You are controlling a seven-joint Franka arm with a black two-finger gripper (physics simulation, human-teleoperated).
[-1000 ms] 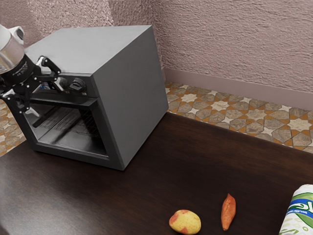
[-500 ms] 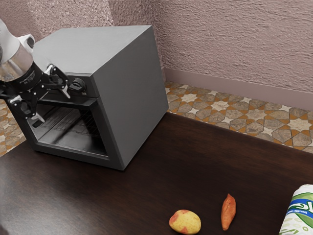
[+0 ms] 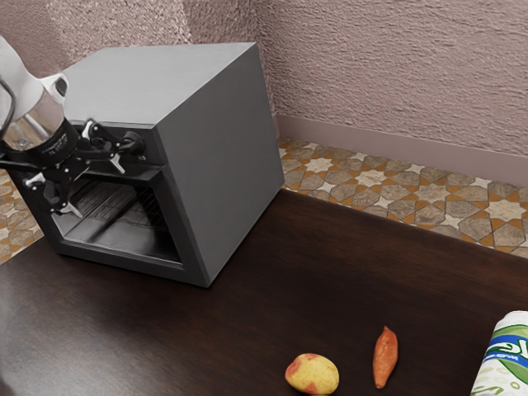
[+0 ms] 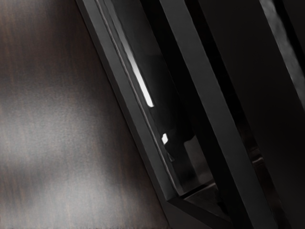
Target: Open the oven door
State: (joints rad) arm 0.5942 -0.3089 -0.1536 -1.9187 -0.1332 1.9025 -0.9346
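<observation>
Fingers spread wide, our black two-finger end effector [image 3: 96,188] hangs at the front of the boxy grey metal oven [image 3: 219,157], with nothing gripped between its tips. We have it by the dark bar-shaped handle [image 3: 147,172] along the upper part of the black-framed oven door [image 3: 178,219]; one fingertip is near the bar, the other lower, in front of the glass window [image 3: 120,221]. We cannot tell whether either finger touches the door. The door is shut, upright against the oven's front, and through its glass we see a wire rack inside. Just above the handle, close to our upper finger, sits a round black knob [image 3: 130,142].

Our wrist view looks steeply along the door's dark frame and glass, with pale streaks of reflection on the glass and the sheen of the dark brown wooden tabletop [image 4: 52,114] beside the frame.

Well apart from the oven, on the same tabletop, we see a rounded yellow-and-red fruit or vegetable [image 3: 312,374], a slender orange root-like vegetable [image 3: 384,357] near it, and, towards the exterior view's right, a white package with green and blue print [image 3: 507,355], partly cut off.
</observation>
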